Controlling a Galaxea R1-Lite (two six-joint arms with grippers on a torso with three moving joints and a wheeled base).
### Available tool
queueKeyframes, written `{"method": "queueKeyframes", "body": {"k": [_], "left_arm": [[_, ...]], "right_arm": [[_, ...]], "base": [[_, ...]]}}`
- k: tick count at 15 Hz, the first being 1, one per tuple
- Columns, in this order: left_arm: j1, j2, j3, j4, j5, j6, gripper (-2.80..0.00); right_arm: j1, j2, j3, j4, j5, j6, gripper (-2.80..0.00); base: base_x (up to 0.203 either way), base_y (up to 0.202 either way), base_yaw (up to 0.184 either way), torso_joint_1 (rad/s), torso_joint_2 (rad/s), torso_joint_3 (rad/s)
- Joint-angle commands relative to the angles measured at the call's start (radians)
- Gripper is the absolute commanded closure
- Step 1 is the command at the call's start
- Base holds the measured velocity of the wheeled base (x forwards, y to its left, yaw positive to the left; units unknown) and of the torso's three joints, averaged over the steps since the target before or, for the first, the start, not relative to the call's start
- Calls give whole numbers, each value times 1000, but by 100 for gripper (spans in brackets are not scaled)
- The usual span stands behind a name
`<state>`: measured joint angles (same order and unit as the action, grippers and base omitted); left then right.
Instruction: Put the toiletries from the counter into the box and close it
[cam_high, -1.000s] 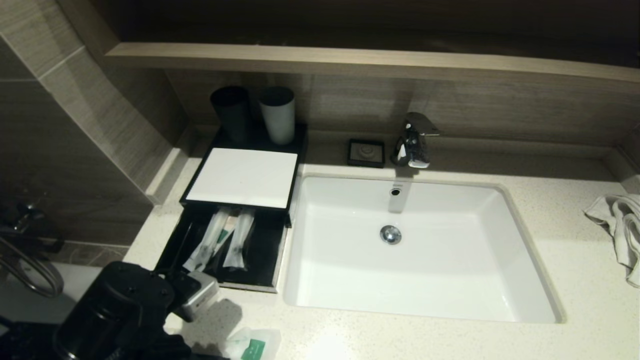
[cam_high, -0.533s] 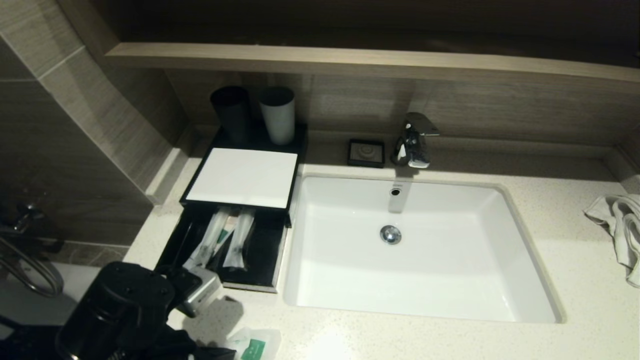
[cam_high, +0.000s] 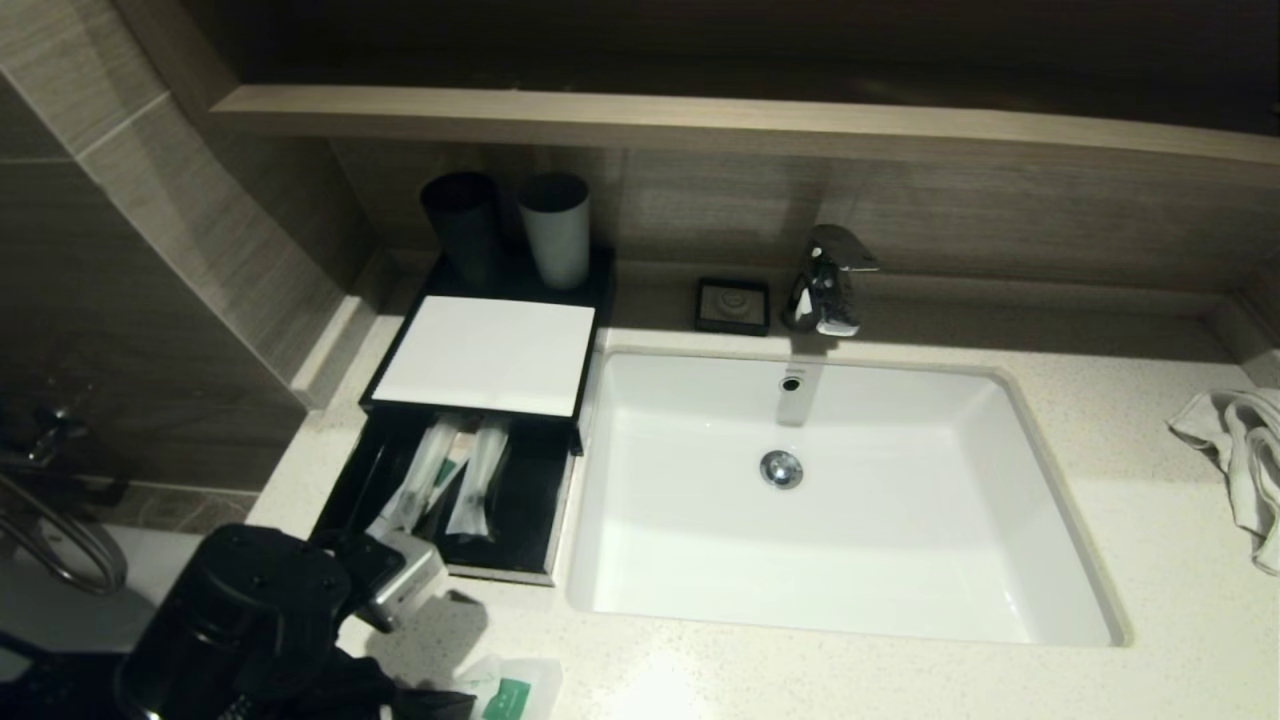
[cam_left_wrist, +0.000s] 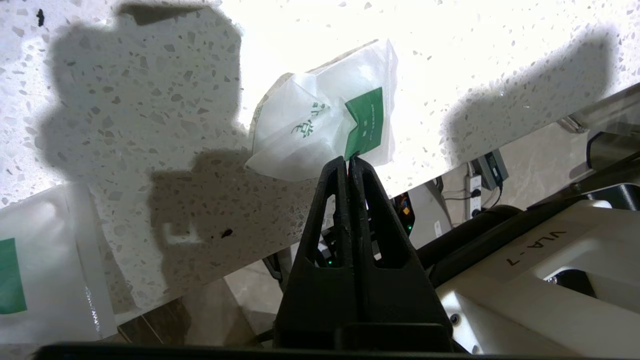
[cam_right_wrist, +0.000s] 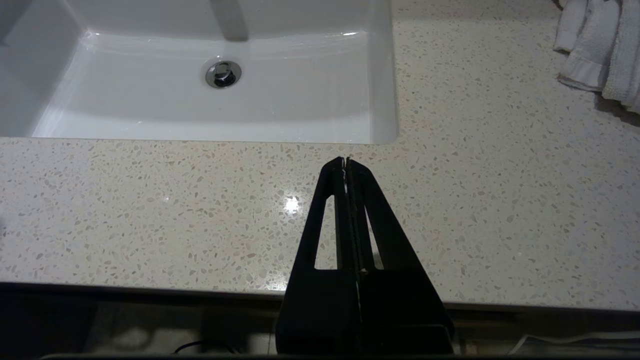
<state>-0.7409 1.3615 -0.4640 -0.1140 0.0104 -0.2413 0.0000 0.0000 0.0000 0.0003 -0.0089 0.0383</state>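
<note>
My left gripper (cam_left_wrist: 348, 160) is shut, its tips at the green-labelled corner of a small clear pouch (cam_left_wrist: 320, 122) that lies crumpled on the speckled counter (cam_left_wrist: 150, 100) near its front edge. In the head view that pouch (cam_high: 512, 690) shows at the bottom, beside the left gripper (cam_high: 462, 702). A second pouch (cam_left_wrist: 35, 270) lies close by on the counter. The black box (cam_high: 485, 355) with its white top has its drawer (cam_high: 530, 510) pulled out, and two long packets (cam_high: 415, 485) (cam_high: 478, 480) lie inside. My right gripper (cam_right_wrist: 346, 160) is shut and empty over the counter before the sink.
The white sink (cam_high: 700, 400) lies right of the box, with a tap (cam_high: 825, 280) and a small black soap dish (cam_high: 733, 305) behind it. Black and grey cups (cam_high: 465, 225) (cam_high: 555, 228) stand on the back of the box. A white towel (cam_high: 1240, 450) lies far right.
The left arm has barely moved, its fingers still at the pouch. The pouch and the drawer's contents have not shifted.
</note>
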Motion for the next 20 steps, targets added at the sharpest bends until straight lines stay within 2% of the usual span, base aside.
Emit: {"method": "queueKeyframes", "body": {"k": [1, 10, 13, 20], "left_arm": [[0, 2, 4, -10, 0, -1, -280], [0, 20, 8, -44, 2, 0, -280], [-3, 39, 19, -72, 36, -1, -280], [-28, 113, 85, -250, 94, 0, -280]], "right_arm": [[0, 0, 0, 0, 1, 0, 0], [0, 1, 0, 0, 1, 0, 0], [0, 0, 0, 0, 0, 0, 0], [0, 2, 0, 0, 0, 0, 0]], "base": [[0, 0, 0, 0, 0, 0], [0, 0, 0, 0, 0, 0], [0, 0, 0, 0, 0, 0], [0, 0, 0, 0, 0, 0]]}}
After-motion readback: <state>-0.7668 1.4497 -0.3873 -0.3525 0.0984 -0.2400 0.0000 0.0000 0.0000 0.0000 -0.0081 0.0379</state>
